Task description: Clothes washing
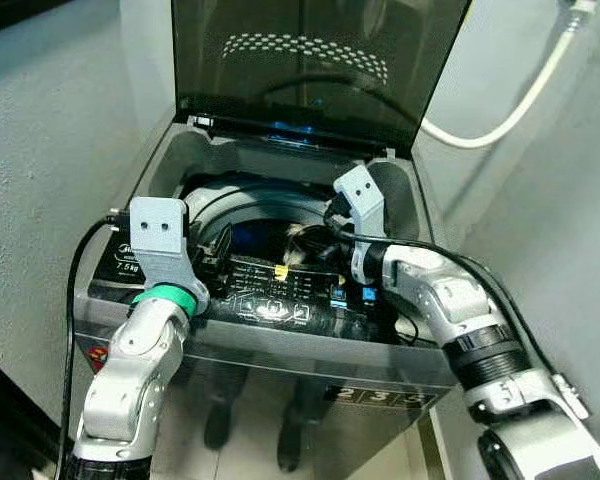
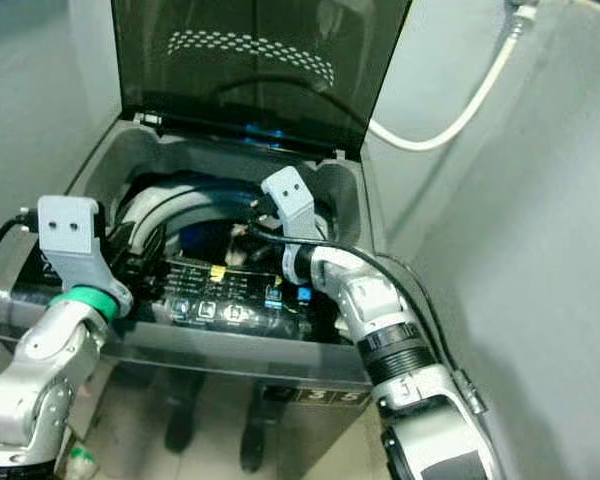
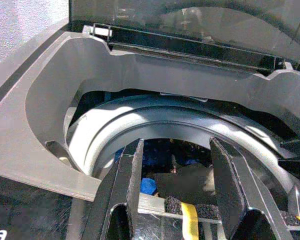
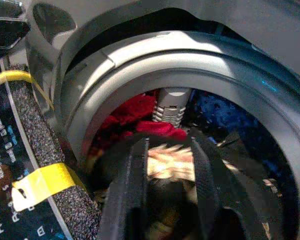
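**Both my arms at the open washer**

I stand before a top-loading washing machine [image 1: 280, 330] with its dark lid [image 1: 310, 60] raised upright at the back. Everything here I place against the drum [image 3: 190, 130], the grey ring-shaped opening in the machine's top.

My right gripper [image 4: 170, 165] reaches down into the drum from its right side. Its jaws stand a little apart around a pale, blurred piece of clothing [image 4: 172, 162]; whether they press on it I cannot tell. Deeper in the drum lie a red garment [image 4: 135, 112] and a blue garment [image 4: 215, 107], on either side of the grey ribbed fitting on the drum's inner wall.

My left gripper [image 3: 177, 200] hovers at the drum's front left edge, above the black control panel [image 1: 280, 290]. Its jaws are spread wide with nothing between them, pointing over the rim toward the dark inside.

A white hose [image 1: 510, 100] curves along the grey wall [image 1: 40, 150], behind and to the right of the drum.
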Motion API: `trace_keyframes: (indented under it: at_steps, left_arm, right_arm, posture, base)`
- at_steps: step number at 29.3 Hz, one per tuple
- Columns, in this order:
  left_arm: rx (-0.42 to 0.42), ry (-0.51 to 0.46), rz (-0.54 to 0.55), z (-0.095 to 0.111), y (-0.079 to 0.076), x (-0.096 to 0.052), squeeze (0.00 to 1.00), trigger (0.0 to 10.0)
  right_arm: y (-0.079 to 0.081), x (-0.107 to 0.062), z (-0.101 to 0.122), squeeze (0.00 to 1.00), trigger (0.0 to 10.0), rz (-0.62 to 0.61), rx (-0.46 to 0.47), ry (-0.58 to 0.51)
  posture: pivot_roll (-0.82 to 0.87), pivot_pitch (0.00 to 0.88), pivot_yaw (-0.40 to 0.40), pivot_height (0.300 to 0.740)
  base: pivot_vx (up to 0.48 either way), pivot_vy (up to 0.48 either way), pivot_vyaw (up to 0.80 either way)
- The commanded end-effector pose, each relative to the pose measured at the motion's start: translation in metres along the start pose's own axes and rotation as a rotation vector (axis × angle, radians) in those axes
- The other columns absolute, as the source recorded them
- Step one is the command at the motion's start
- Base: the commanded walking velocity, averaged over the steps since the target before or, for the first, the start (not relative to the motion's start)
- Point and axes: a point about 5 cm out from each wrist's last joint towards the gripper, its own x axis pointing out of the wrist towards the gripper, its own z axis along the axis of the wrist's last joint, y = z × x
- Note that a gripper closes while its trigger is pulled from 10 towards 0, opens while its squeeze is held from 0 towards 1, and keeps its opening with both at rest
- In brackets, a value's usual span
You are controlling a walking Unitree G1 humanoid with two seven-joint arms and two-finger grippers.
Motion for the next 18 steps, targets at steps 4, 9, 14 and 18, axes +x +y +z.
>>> trace_keyframes:
  at_steps: [4,9,14,18]
  left_arm:
    - [0.008,0.03,-0.012,-0.006,-0.001,0.0,0.0,10.0]
    - [0.01,0.052,-0.018,-0.006,-0.001,0.0,0.0,10.0]
    - [0.057,0.045,0.042,-0.003,0.005,0.003,0.0,10.0]
    - [0.091,0.048,0.063,-0.001,0.007,0.008,0.0,10.0]
  right_arm:
    - [-0.015,-0.005,-0.022,0.0,10.0,-0.103,0.033,0.121]
    - [-0.025,-0.01,-0.007,0.0,10.0,-0.135,0.038,0.068]
    - [-0.038,-0.026,0.058,0.0,10.0,-0.235,0.125,-0.362]
    - [-0.036,-0.039,0.075,0.0,10.0,-0.235,0.274,-0.523]
  posture:
    - [0.11,0.009,-0.076,0.74]
    - [0.11,0.009,-0.076,0.74]
    - [0.11,0.012,-0.057,0.74]
    - [0.11,0.0,-0.052,0.74]
  base:
    - [0.0,0.0,0.0]
    - [0.0,0.0,0.0]
    - [0.0,0.0,0.0]
    - [0.0,0.0,0.0]
